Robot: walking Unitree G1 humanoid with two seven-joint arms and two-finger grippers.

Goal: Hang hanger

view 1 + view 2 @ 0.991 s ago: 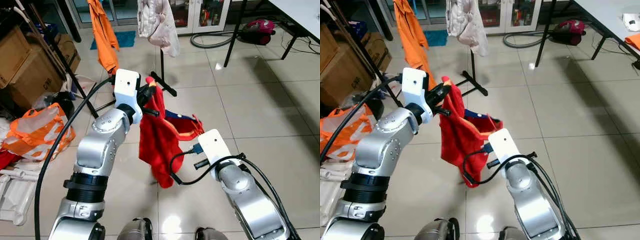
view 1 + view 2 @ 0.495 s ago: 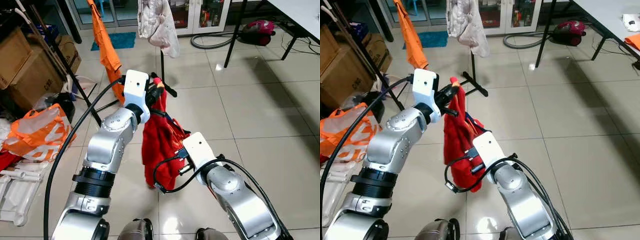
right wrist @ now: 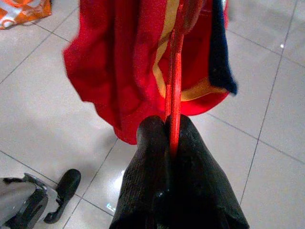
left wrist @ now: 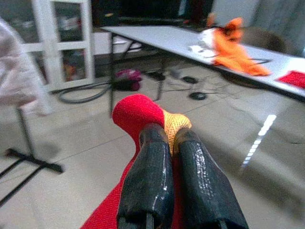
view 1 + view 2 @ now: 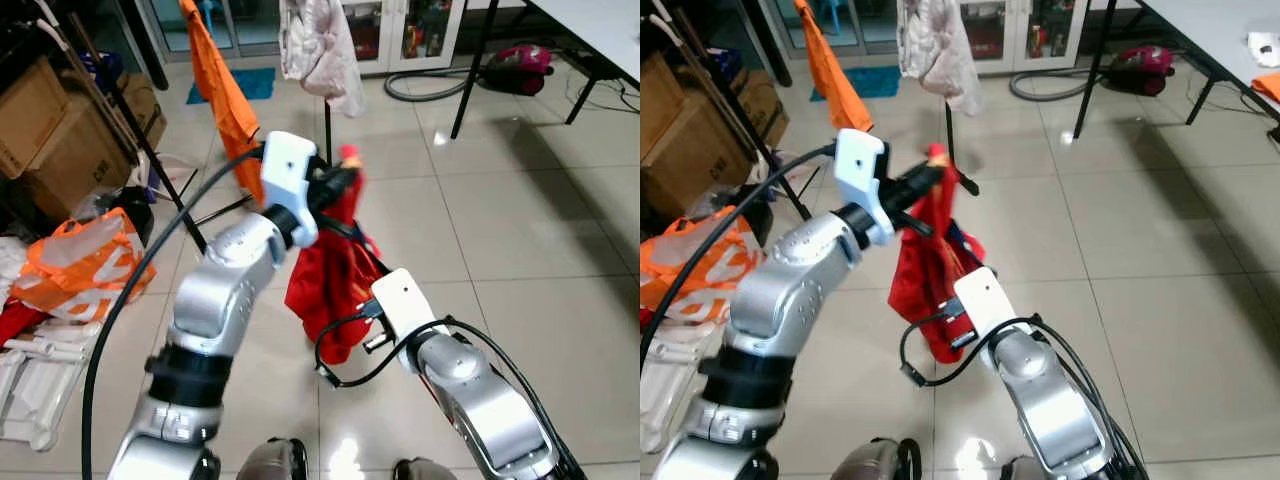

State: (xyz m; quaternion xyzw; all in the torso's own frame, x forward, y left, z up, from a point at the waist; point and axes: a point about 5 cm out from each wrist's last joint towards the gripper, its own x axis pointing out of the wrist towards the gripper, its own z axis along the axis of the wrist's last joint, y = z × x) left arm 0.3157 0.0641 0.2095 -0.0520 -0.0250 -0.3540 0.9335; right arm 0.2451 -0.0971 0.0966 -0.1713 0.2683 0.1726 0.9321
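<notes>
Left gripper [image 4: 167, 143]: my jaws clench the top of the red garment [image 5: 325, 280], raised above the floor.
Right gripper [image 3: 170, 129]: my jaws pinch a thin red bar, probably the hanger [image 3: 174, 90], beneath the cloth.

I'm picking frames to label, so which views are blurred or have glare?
Left eye view: left arm smeared by motion, glare on floor. Left wrist view: fingers sharp, table behind soft. Right wrist view: red garment slightly soft.
</notes>
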